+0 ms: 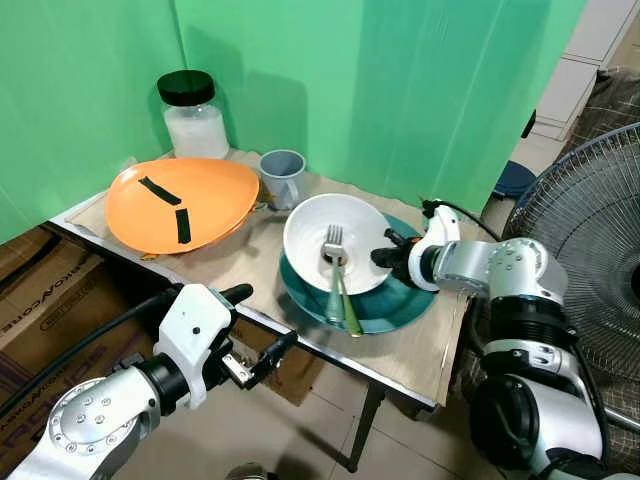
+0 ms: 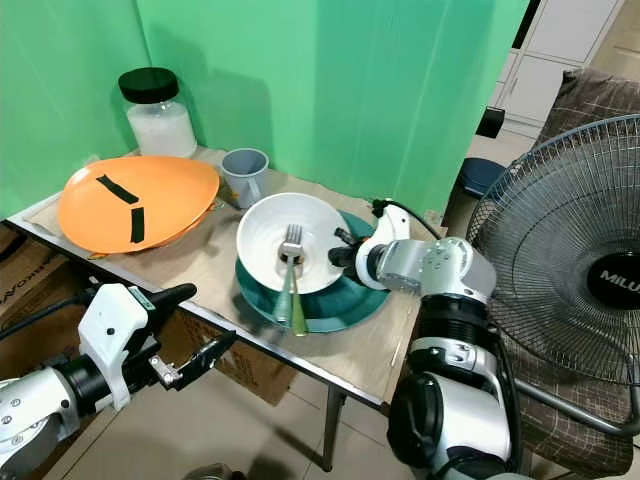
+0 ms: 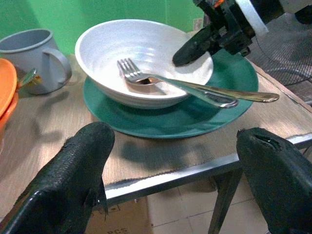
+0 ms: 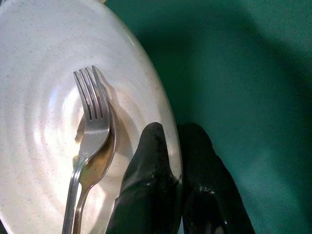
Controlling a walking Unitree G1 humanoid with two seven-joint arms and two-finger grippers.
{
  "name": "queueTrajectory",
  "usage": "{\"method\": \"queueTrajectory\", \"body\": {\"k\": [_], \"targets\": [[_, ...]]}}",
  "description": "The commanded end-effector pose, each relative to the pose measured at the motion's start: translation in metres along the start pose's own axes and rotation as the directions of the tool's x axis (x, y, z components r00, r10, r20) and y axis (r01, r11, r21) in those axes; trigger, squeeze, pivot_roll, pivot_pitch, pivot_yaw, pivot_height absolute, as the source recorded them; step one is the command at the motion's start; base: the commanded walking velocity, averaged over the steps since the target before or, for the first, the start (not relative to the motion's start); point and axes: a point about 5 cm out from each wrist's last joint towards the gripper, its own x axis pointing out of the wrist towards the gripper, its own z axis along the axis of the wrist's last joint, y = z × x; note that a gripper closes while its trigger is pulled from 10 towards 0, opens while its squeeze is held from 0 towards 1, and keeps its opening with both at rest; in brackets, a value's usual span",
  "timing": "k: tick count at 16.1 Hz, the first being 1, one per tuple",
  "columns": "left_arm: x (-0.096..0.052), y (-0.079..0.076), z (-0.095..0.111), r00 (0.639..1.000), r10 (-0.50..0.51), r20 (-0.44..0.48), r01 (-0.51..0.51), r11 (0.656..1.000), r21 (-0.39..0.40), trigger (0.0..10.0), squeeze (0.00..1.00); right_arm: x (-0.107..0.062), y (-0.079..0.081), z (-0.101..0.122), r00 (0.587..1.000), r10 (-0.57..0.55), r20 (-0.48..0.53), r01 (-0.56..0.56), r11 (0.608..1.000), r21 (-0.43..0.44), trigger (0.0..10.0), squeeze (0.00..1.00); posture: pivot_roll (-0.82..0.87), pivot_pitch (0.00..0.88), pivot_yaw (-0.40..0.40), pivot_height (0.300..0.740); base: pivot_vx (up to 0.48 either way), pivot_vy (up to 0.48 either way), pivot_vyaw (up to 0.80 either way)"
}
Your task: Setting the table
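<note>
Silver arms; white wrists; black-fingered left hand (image 1: 262, 335).

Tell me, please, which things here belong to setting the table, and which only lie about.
Belong to the job:
- white ceramic bowl, its rim pinched by the right gripper
- round green plate under it
- metal fork and spoon in the bowl
- orange plate
- grey mug

Just lying about:
- black-lidded glass jar
- standing fan
- cardboard boxes

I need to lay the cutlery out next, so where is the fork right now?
The fork lies in the white bowl on the green plate, mid-table, tines in the bowl, handle over the near rim; the right tool grips the bowl's right rim.
</note>
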Motion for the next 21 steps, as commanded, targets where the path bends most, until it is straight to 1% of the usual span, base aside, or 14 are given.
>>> {"method": "queueTrajectory", "body": {"k": [1,4,6,7,8,10,12,13,14,15,16,17,19,21], "targets": [[-0.001,0.005,0.001,1.0,0.018,-0.001,-0.018,1.0,0.008,10.0,0.0,-0.006,0.007,0.013,0.999,0.022,0.039,-0.022,1.0,-0.005,0.0,0.0,0.09,0.0,-0.031,0.74,0.0,0.0,0.0],[0.0,0.009,-0.001,0.999,0.047,-0.006,-0.047,0.999,-0.003,10.0,0.0,-0.01,0.006,0.019,0.998,0.016,0.055,-0.016,1.0,-0.002,0.0,0.0,0.09,0.0,-0.033,0.74,0.0,0.0,0.0],[0.004,0.022,-0.009,0.99,0.134,-0.04,-0.136,0.99,-0.046,10.0,0.0,-0.018,0.004,0.032,0.996,0.006,0.094,-0.006,1.0,0.0,0.0,0.0,0.08,0.0,-0.042,0.74,0.0,0.0,0.0],[0.008,0.03,-0.014,0.983,0.173,-0.055,-0.177,0.982,-0.068,10.0,1.0,-0.024,0.001,0.041,0.993,-0.003,0.12,0.004,1.0,0.0,0.0,0.0,0.08,0.0,-0.043,0.74,0.0,0.0,0.0],[0.013,0.036,-0.018,0.983,0.179,-0.049,-0.183,0.979,-0.088,10.0,1.0,-0.03,-0.003,0.049,0.989,-0.015,0.145,0.015,1.0,0.0,0.0,0.0,0.08,0.0,-0.049,0.74,0.0,0.0,0.0],[0.019,0.04,-0.019,0.985,0.17,-0.037,-0.173,0.98,-0.099,10.0,1.0,-0.037,-0.006,0.056,0.986,-0.026,0.166,0.027,1.0,-0.002,0.0,0.0,0.07,0.0,-0.05,0.74,0.0,0.0,0.0],[0.042,0.059,-0.026,0.988,0.153,-0.028,-0.155,0.982,-0.106,10.0,1.0,-0.055,-0.018,0.071,0.976,-0.062,0.211,0.065,0.998,-0.007,0.0,0.0,0.05,0.0,-0.045,0.74,0.0,0.0,0.0],[0.052,0.069,-0.025,0.991,0.136,-0.015,-0.137,0.983,-0.123,10.0,1.0,-0.06,-0.023,0.075,0.972,-0.078,0.223,0.08,0.997,-0.001,0.0,0.0,0.05,0.0,-0.039,0.74,0.0,0.0,0.0],[0.06,0.075,-0.024,0.993,0.115,-0.013,-0.115,0.984,-0.136,10.0,0.96,-0.064,-0.028,0.076,0.969,-0.089,0.228,0.09,0.996,0.007,0.0,0.0,0.04,0.0,-0.031,0.74,0.0,0.0,0.0],[0.064,0.077,-0.025,0.995,0.094,-0.019,-0.096,0.985,-0.145,10.0,0.81,-0.066,-0.031,0.076,0.968,-0.1,0.231,0.101,0.995,0.01,0.0,0.0,0.03,0.0,-0.025,0.74,0.0,0.0,0.0],[0.07,0.078,-0.029,0.997,0.065,-0.036,-0.07,0.988,-0.138,10.0,0.0,-0.069,-0.037,0.076,0.964,-0.118,0.238,0.117,0.993,0.02,0.0,0.0,0.02,0.0,-0.013,0.74,0.0,0.0,0.0],[0.072,0.078,-0.03,0.998,0.052,-0.043,-0.058,0.989,-0.135,10.0,0.0,-0.071,-0.041,0.077,0.962,-0.127,0.242,0.125,0.992,0.026,0.0,0.0,0.02,0.0,-0.013,0.74,0.0,0.0,0.0],[0.081,0.078,-0.033,0.999,-0.008,-0.031,0.002,0.978,-0.208,10.0,0.0,-0.079,-0.052,0.077,0.956,-0.152,0.25,0.146,0.988,0.044,0.0,0.0,0.01,0.0,0.001,0.74,0.0,0.0,0.0],[0.089,0.08,-0.034,0.999,-0.05,-0.016,0.044,0.965,-0.257,10.0,0.0,-0.082,-0.059,0.074,0.954,-0.172,0.245,0.164,0.985,0.052,0.0,0.0,0.01,0.0,0.004,0.74,0.0,0.0,0.0]]}}
